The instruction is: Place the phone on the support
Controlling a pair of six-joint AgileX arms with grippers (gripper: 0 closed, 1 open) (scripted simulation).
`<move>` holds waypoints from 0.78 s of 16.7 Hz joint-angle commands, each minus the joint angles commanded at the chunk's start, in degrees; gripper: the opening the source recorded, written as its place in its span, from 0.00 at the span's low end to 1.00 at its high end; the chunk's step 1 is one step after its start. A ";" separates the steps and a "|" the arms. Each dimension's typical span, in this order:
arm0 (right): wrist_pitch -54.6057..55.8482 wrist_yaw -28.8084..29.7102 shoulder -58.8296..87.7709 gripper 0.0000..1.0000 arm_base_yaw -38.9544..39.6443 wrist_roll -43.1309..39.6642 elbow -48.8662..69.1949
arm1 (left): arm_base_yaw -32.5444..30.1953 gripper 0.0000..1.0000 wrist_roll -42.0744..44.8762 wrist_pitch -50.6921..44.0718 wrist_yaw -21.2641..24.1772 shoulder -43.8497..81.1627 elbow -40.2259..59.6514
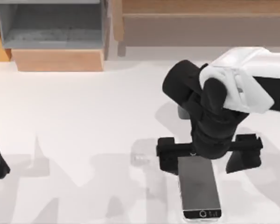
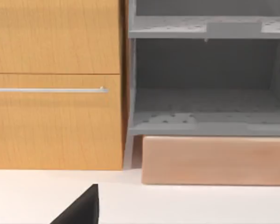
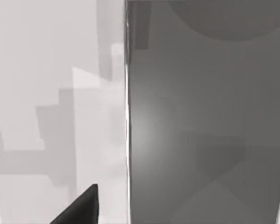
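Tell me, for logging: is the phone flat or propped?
Flat: the phone lies screen-up on the table under the right tool.

We see a plain white table (image 1: 74, 116) crossed by soft grey shadows, an orange wooden drawer cabinet (image 2: 56, 84) and grey open metal shelving (image 2: 205, 79) behind it.

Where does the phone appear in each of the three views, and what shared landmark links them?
Top view: the phone lies flat near the bottom edge, right of centre, under the right gripper.
Left wrist view: not in it; this camera faces the cabinet and grey shelf.
Right wrist view: its grey screen is seen close up.
Shared landmark: the white table.
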 joint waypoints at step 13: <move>15.00 0.03 6.63 0.85 0.22 0.32 -7.68 | 0.00 1.00 0.00 0.00 0.00 0.00 0.00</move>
